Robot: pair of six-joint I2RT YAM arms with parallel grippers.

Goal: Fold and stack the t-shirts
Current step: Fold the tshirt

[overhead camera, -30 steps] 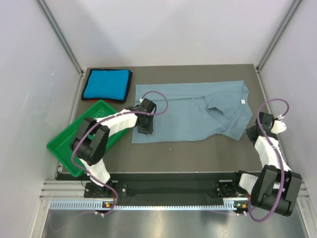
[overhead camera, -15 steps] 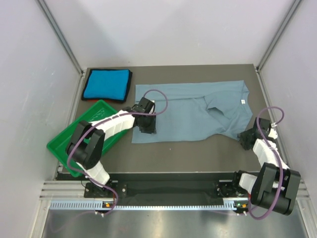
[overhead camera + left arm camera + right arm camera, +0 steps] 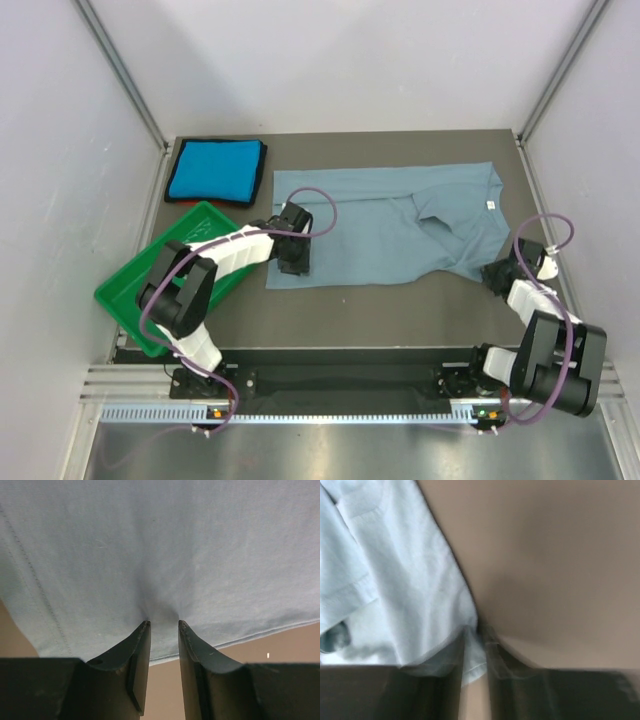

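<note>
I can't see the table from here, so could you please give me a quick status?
Left gripper resting on grey-blue t-shirt near its edge. Right gripper at shirt's corner, blurred, grip unclear. Turquoise t-shirt folded. Nothing in the way.

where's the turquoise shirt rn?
Top view: turquoise shirt lies folded at the table's far-left corner, behind the green tray, left of the grey shirt.

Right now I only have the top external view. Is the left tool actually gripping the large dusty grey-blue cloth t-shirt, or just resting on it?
Observer: Just resting on it. The left wrist view shows the left tool resting with its fingers apart on the large dusty grey-blue cloth t-shirt just inside its hem.
Operator: And the right tool?
Observer: Its wrist view is blurred. The right tool straddles the shirt's edge, but whether it grips is unclear.
Operator: What's beside that edge?
Observer: Bare brown table.
</note>
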